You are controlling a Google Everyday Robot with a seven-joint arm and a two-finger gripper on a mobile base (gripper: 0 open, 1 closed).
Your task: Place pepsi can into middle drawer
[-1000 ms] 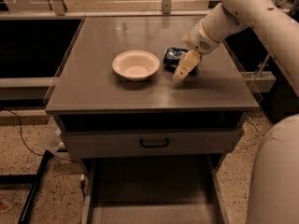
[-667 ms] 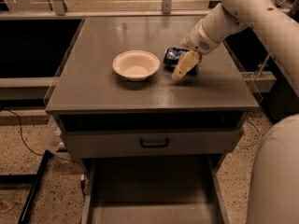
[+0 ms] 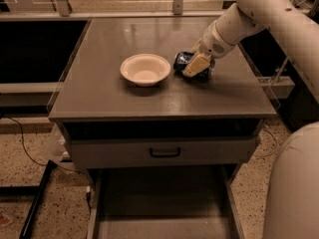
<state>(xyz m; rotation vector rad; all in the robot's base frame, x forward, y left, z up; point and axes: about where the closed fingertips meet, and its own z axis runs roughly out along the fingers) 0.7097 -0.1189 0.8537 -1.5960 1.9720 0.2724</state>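
Observation:
The pepsi can (image 3: 180,60) lies on its side on the grey cabinet top (image 3: 99,91), just right of the cream bowl (image 3: 145,69). My gripper (image 3: 196,65) comes down from the upper right on the white arm and sits over the can, covering its middle. The can rests on the top. The middle drawer (image 3: 164,208) is pulled out at the bottom of the view, showing its flat grey floor and low side walls, with nothing in it.
A closed drawer front with a black handle (image 3: 165,153) sits under the cabinet top, above the open drawer. The robot's white body (image 3: 294,188) fills the lower right. Dark bins flank the cabinet at left and right. Cables lie on the speckled floor at left.
My gripper has shifted slightly down and in over the can. The can, bowl and drawers have not moved.

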